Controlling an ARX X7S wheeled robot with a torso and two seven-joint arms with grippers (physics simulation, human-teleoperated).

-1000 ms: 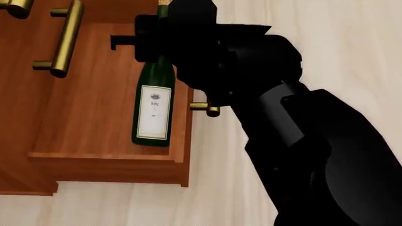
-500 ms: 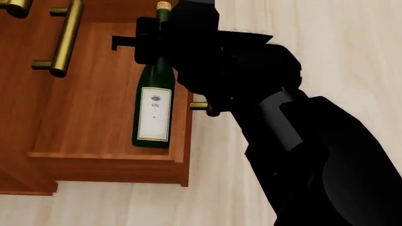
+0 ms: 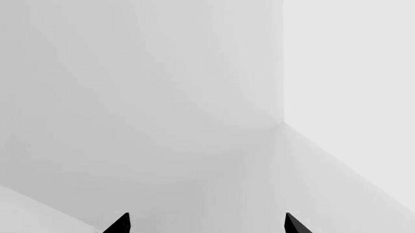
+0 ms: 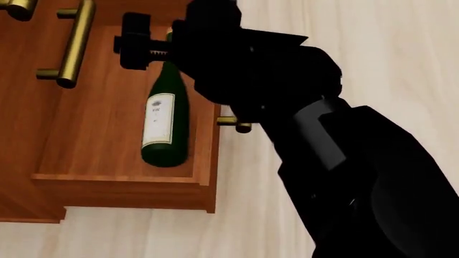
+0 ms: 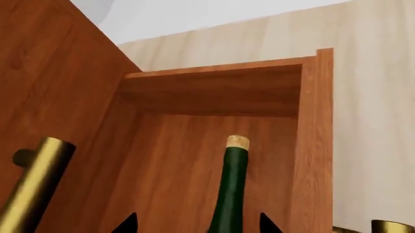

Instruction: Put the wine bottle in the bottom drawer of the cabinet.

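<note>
The right gripper [image 4: 154, 45] hangs over the open bottom drawer [image 4: 100, 134], jaws spread either side of the wine bottle [image 4: 163, 126] neck without gripping it. The bottle lies tilted inside the drawer, clear of its right wall.

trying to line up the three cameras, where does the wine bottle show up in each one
Head view: the wine bottle lies inside the open bottom drawer, base toward the camera, neck under the right gripper.
Right wrist view: only its neck and cork show, between the jaws, pointing into the drawer.
Left wrist view: not in it, only pale blank surfaces.
Shared landmark: the drawer's wooden side wall beside the bottle.
</note>
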